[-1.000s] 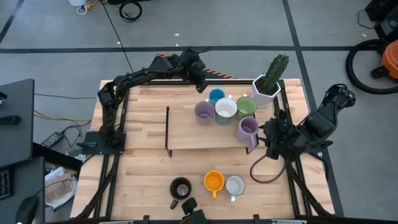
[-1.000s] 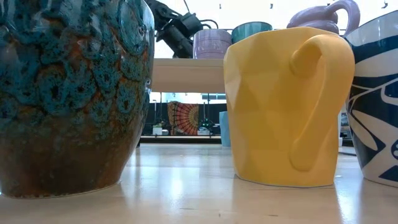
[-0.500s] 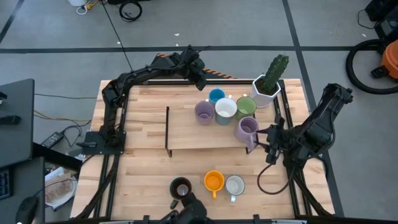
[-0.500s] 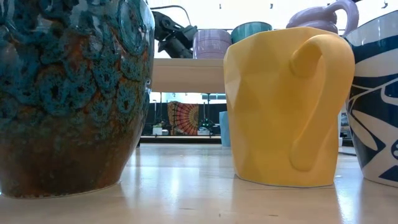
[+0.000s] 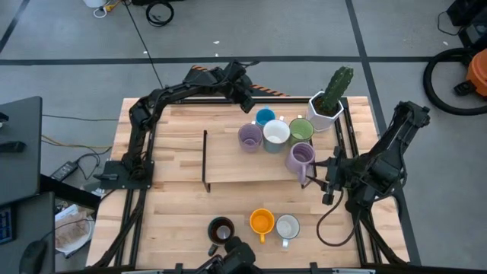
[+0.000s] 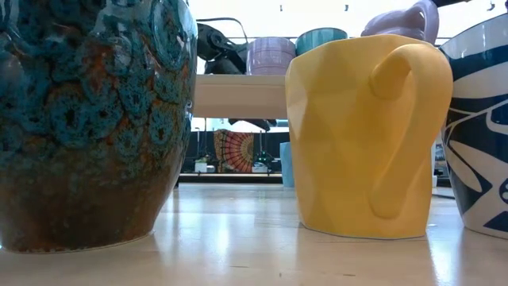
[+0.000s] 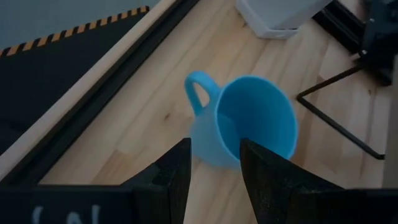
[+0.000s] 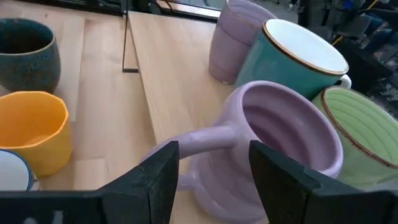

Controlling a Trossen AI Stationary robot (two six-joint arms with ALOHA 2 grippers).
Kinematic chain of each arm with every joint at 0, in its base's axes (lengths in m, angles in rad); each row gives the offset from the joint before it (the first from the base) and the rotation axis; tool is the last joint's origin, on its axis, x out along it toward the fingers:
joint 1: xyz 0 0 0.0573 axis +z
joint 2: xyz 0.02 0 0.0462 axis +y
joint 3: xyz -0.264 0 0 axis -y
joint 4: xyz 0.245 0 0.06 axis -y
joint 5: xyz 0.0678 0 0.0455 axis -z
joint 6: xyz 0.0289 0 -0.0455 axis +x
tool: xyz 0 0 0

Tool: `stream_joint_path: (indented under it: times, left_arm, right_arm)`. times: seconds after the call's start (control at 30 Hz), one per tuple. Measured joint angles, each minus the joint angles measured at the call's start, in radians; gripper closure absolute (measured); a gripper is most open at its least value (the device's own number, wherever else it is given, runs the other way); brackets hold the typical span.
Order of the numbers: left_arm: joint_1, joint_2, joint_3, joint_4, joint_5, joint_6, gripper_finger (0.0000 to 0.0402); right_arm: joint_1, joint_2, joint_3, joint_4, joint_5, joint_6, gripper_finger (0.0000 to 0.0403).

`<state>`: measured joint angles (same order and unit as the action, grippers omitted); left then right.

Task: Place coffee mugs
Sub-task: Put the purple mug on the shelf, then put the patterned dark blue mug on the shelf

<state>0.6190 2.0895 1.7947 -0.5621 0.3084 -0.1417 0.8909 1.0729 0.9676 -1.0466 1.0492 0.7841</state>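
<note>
Mug placement, mid-task. Our right gripper (image 8: 208, 171), fingers open, straddles the handle of the lavender mug (image 8: 273, 140) on the wooden shelf (image 5: 228, 160); next, closing squarely. Our left gripper (image 7: 214, 165), fingers apart and empty, hovers beside the blue mug (image 7: 249, 127).

in your low view, the dark glazed mug (image 6: 87, 119) and the white mug with blue lines (image 6: 480, 127) run off the picture's edges, and the yellow mug (image 6: 361, 135) hides most of the raised board behind it. in your left wrist view, the white pot (image 7: 280, 15) is cut off, and the blue mug (image 7: 249, 127) sits partly behind the fingers.
</note>
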Motion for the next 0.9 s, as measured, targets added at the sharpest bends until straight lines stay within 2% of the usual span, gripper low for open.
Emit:
stream_joint_path:
  times: [0.17,0.4,0.6,0.9]
  left_arm:
    - [0.0,0.0,0.0,0.018,0.06,0.049,0.026]
    - [-0.001,0.0,0.0,0.016,0.062,0.056,0.026]
    - [-0.016,0.0,0.0,0.008,0.061,0.037,0.0258]
    - [-0.036,0.0,-0.001,0.008,0.061,-0.022,0.0228]
  right_arm:
    - [0.0,-0.031,0.029,-0.004,-0.091,0.006,0.0203]
    - [0.01,-0.071,0.061,-0.015,-0.13,-0.07,0.0212]
    - [0.059,-0.108,0.061,-0.113,-0.145,0.04,0.0221]
    - [0.151,-0.132,0.061,-0.113,-0.149,0.088,0.0225]
